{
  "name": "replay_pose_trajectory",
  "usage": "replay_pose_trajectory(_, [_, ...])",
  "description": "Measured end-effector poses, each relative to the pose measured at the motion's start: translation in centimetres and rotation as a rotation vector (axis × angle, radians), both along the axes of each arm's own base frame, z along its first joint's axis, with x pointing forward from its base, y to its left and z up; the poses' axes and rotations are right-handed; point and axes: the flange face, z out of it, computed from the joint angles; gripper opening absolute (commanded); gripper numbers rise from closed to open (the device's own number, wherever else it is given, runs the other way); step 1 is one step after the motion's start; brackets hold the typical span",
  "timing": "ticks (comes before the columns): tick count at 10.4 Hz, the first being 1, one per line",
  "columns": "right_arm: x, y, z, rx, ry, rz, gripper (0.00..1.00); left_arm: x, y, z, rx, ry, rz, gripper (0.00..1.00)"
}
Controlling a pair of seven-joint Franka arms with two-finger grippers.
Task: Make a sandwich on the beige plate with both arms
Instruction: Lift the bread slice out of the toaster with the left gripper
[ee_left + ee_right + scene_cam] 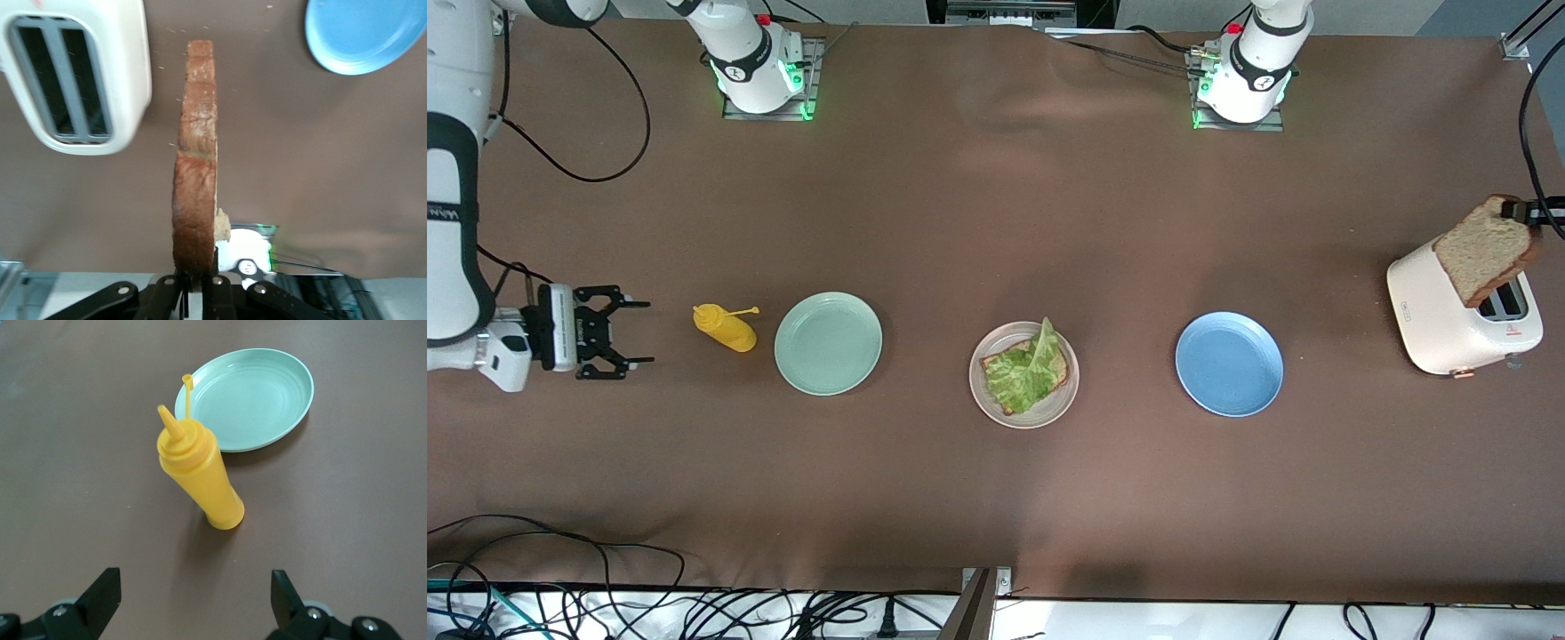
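The beige plate (pixel 1051 411) lies mid-table and carries one brown bread slice (pixel 996 363) with a crinkled green lettuce leaf (pixel 1027 372) on top. My left gripper (pixel 1517 211) is shut on the edge of a second bread slice (pixel 1485 251) and holds it upright over the white toaster (pixel 1440 324). In the left wrist view the slice (pixel 197 160) stands edge-on in the gripper (pixel 197 283), with the toaster (pixel 80 73) to its upper left. My right gripper (pixel 649 332) is open and holds nothing. It hovers at the right arm's end of the table and faces the yellow bottle (pixel 727 327).
A yellow squeeze bottle (pixel 198 477) stands between the right gripper (pixel 193 593) and a mint-green plate (pixel 828 343) (pixel 250 397). A blue plate (pixel 1229 364) (pixel 367 33) lies between the beige plate and the toaster. Cables run along the table's front edge.
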Motion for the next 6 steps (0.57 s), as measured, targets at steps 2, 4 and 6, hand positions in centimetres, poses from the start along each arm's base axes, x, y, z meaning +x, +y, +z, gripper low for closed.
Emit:
replay_pose_trajectory(2, [-1.7,-0.3,4.0,-0.113,0.106,-0.164,1.0,1.1,-5.2,0.1,-0.039,0.01,0.062,0.0])
replay_pose_trajectory(4, [-3.5,0.0,7.7,-0.191,0.185,-0.333,1.0,2.2,-11.2,-0.1,-0.095,0.028,0.131,0.0])
replay_pose_trajectory(6, [-4.2,0.9,11.0,-0.309,0.243,-0.501,1.0,3.7,-17.8,-1.1,-0.077,0.036,0.167,0.0])
